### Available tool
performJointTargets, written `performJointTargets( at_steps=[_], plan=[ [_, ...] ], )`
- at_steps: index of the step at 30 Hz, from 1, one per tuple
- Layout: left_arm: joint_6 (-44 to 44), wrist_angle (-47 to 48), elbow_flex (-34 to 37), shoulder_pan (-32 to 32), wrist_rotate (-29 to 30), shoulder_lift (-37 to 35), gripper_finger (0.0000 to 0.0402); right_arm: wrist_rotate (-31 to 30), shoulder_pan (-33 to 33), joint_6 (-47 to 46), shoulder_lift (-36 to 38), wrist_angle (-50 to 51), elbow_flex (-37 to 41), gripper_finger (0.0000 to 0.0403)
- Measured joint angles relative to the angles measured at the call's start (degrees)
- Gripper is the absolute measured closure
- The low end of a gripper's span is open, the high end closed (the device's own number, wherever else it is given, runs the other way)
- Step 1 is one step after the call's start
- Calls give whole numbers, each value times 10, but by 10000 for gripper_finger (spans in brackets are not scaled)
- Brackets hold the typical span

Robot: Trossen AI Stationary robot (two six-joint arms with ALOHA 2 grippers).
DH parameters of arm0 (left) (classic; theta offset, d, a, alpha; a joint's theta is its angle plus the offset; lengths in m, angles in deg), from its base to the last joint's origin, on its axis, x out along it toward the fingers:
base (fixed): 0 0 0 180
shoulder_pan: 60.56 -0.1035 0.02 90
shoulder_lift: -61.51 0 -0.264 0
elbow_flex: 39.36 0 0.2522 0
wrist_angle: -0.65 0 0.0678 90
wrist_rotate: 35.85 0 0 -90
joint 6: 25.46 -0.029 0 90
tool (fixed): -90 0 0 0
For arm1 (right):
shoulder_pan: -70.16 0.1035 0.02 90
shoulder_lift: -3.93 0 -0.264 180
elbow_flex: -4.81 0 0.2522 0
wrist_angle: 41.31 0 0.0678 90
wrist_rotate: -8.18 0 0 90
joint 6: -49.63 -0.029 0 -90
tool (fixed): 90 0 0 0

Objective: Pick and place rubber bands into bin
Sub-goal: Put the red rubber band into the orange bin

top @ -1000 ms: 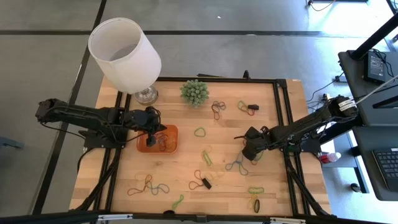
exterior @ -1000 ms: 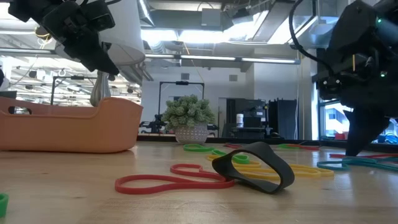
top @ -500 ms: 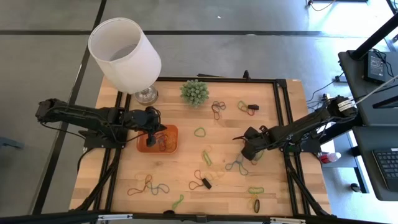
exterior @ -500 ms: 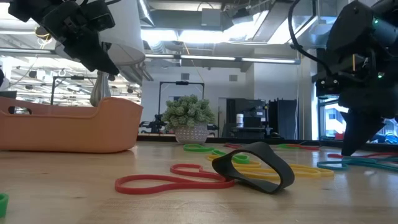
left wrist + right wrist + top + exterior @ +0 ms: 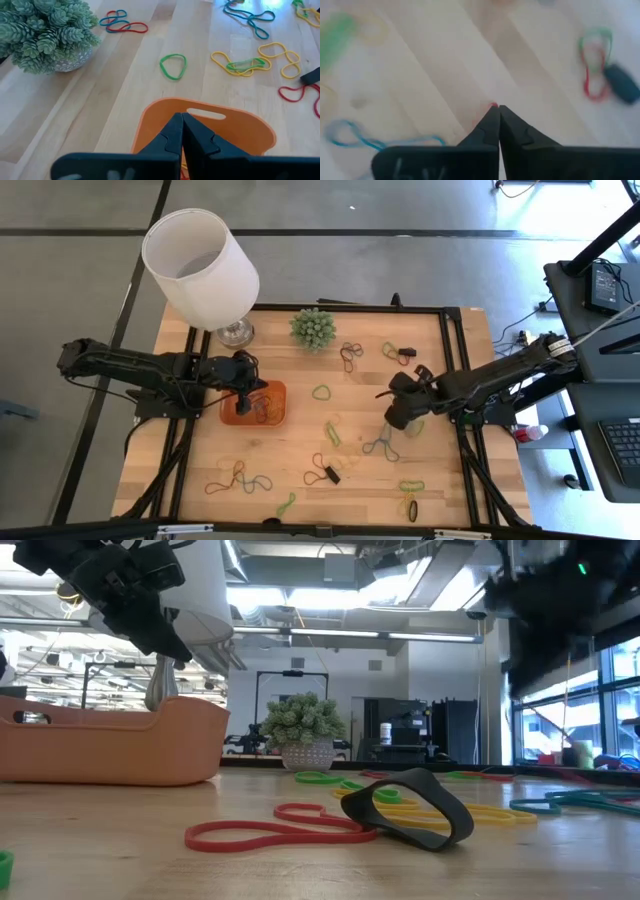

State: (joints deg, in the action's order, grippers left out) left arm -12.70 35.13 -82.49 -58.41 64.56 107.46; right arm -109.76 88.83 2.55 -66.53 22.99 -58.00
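Many rubber bands lie scattered on the wooden table, among them a blue-grey one (image 5: 380,446) (image 5: 365,140), a green one (image 5: 321,392) (image 5: 173,66) and a red one linked to a black one (image 5: 594,75). The orange bin (image 5: 253,402) (image 5: 215,125) sits at the left with several bands in it. My left gripper (image 5: 250,385) (image 5: 181,117) hovers shut just above the bin. My right gripper (image 5: 390,420) (image 5: 495,109) is shut and raised above the table, just beyond the blue-grey band, which lies flat on the wood. My right gripper shows a small red speck (image 5: 493,105) at its shut fingertips; I cannot tell whether this is a band or whether the gripper holds anything. My left gripper touches nothing.
A white lampshade (image 5: 200,268) on a glass foot stands at the far left corner. A spiky green plant (image 5: 313,328) (image 5: 45,35) stands at the far middle. More bands lie near the front edge (image 5: 240,478) and the right side (image 5: 410,500).
My right gripper has risen well clear of the table from beside the blue-grey band, shifting slightly toward the far edge and rolling a little. The blue-grey band has stayed on the wood. My left gripper has kept still.
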Motion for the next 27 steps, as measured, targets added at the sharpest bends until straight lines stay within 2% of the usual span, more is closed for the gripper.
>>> performJointTargets(
  at_steps=[9,15,21,27],
  plan=[
    [0,0,0,0,0,0,398,-35,0,118,-8,-22,-124,401],
    [0,0,0,0,0,0,398,-35,-12,216,-43,-106,-165,402],
    [0,0,0,0,-1,0,398,24,-13,246,-87,-131,-170,402],
    [0,0,0,0,0,0,398,36,-19,233,-155,-134,-143,402]
  ],
)
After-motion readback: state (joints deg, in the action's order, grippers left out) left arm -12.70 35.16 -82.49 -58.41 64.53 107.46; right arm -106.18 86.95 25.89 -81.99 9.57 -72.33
